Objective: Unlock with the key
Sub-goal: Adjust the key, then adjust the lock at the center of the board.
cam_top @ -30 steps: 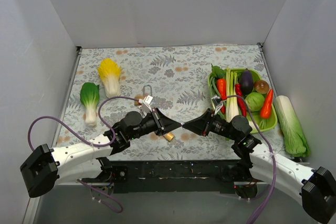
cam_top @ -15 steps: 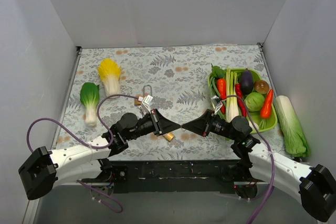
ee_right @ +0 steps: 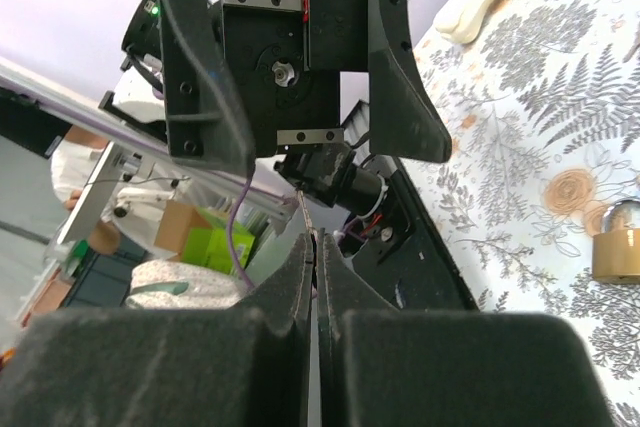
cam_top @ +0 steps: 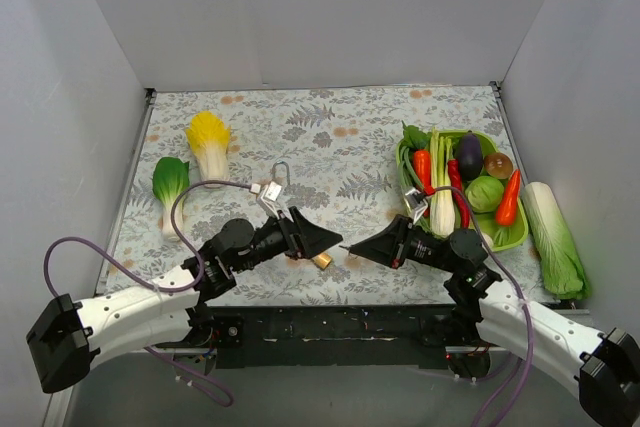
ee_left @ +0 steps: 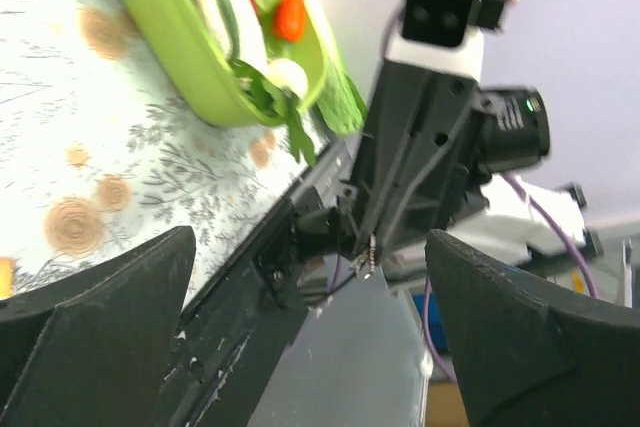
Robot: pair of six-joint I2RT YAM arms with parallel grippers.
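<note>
Just now the right pincer (ee_right: pixel 310 239) pinches the thin key (ee_right: pixel 302 209) just right of the brass padlock (cam_top: pixel 321 260) lying on the near counter (cam_top: pixel 350 147), while the left pincer (cam_top: pixel 330 240) gapes empty above it, so the unheld lock may skid when the key pushes in.

We log | left arm (cam_top: pixel 140 299) and right arm (cam_top: pixel 535 319): white shells, black joints | left gripper (cam_top: pixel 335 241) and right gripper (cam_top: pixel 348 250): black, wedge-shaped fingers | purple cable (cam_top: pixel 75 240) on each arm | right wrist's camera (ee_left: pixel 440 12): white box, red tab | green light (ee_left: pixel 527 104) behind it
</note>
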